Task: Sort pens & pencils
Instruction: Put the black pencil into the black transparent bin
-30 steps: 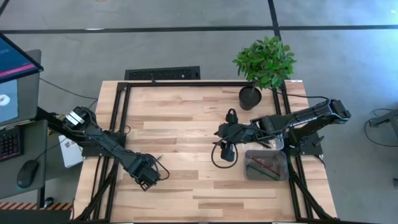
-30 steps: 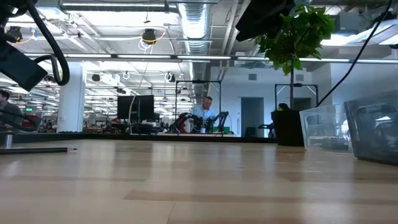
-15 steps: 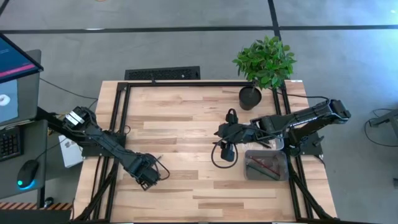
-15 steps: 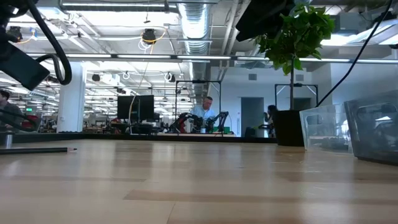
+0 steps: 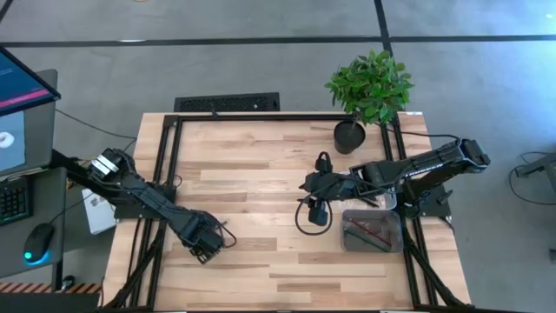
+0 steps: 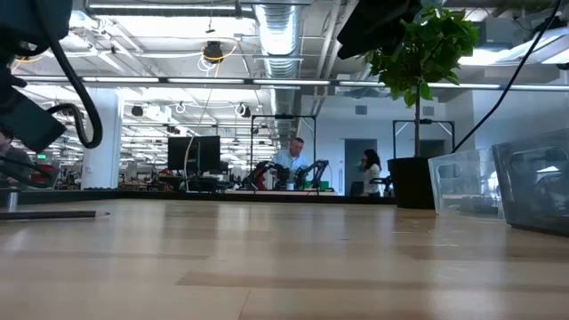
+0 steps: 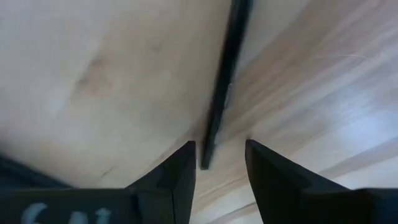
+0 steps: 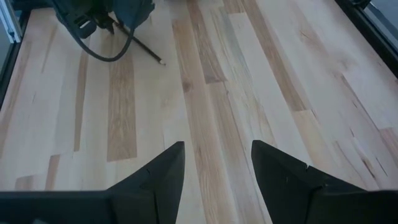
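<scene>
One dark pencil (image 7: 222, 87) lies flat on the wooden table near its left near part; it also shows in the high view (image 5: 225, 233) and the low view (image 6: 49, 214). My left gripper (image 7: 219, 163) (image 5: 209, 238) hovers open over it, one finger on each side of the pencil's end without touching. My right gripper (image 8: 216, 165) (image 5: 305, 184) waits open above the table's middle right and sees the pencil (image 8: 147, 51) far off. A reddish stick and a dark green one lie in a clear bin (image 5: 348, 240) at the right edge.
A potted plant (image 5: 351, 134) stands at the far right corner. A second clear bin (image 6: 462, 182) shows beside the first in the low view. A black cable loop (image 5: 306, 222) hangs under my right arm. Bare wood (image 5: 261, 183) spans the middle of the table.
My left gripper has lowered a little, staying over the pencil. The right arm has kept still.
</scene>
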Action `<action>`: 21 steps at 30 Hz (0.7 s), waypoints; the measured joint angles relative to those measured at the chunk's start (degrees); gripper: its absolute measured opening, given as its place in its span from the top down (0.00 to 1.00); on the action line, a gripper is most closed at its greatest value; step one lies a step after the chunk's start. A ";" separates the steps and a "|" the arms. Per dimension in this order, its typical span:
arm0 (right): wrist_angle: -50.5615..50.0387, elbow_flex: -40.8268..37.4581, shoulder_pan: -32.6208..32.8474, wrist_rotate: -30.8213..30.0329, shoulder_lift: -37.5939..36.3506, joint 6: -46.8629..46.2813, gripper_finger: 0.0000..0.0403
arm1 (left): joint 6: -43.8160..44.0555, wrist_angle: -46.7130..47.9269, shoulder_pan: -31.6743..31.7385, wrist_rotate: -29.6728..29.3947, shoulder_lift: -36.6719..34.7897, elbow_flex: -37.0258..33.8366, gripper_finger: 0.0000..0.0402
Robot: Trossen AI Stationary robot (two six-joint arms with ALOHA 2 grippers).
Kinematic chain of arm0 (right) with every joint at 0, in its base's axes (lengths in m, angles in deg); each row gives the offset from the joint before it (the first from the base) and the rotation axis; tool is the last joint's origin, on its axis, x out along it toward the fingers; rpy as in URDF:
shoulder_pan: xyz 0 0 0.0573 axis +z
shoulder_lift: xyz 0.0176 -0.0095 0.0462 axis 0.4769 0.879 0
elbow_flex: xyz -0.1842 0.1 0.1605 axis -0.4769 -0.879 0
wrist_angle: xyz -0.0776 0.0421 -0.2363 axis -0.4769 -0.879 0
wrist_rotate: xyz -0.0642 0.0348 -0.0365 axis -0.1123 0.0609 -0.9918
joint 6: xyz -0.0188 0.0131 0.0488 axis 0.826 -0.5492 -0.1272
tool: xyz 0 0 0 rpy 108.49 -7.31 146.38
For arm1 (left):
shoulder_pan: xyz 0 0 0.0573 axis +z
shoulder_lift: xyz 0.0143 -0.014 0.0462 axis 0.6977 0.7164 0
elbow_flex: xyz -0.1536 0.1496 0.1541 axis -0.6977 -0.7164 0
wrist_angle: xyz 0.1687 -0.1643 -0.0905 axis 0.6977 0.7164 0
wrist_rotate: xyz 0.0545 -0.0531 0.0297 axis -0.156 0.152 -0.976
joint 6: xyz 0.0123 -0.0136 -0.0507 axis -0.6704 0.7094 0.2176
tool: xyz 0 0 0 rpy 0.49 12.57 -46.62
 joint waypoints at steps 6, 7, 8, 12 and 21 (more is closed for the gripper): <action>-0.02 0.00 0.00 0.00 0.00 -0.01 0.48 | -0.07 -3.95 0.11 1.42 -0.17 -1.45 0.72; -0.02 0.00 0.00 0.00 -0.02 0.00 0.48 | -0.08 -3.85 0.11 1.35 -0.17 -1.45 0.73; -0.02 0.00 -0.01 0.00 0.01 0.00 0.48 | -0.21 -3.72 0.11 1.15 -0.17 -1.45 0.74; -0.02 0.00 -0.02 0.00 0.01 -0.02 0.48 | -0.37 -3.11 0.30 0.95 -0.15 -1.42 0.77; -0.02 0.00 0.02 -0.02 0.01 -0.04 0.48 | -11.90 -1.87 4.50 3.01 3.22 -1.28 0.93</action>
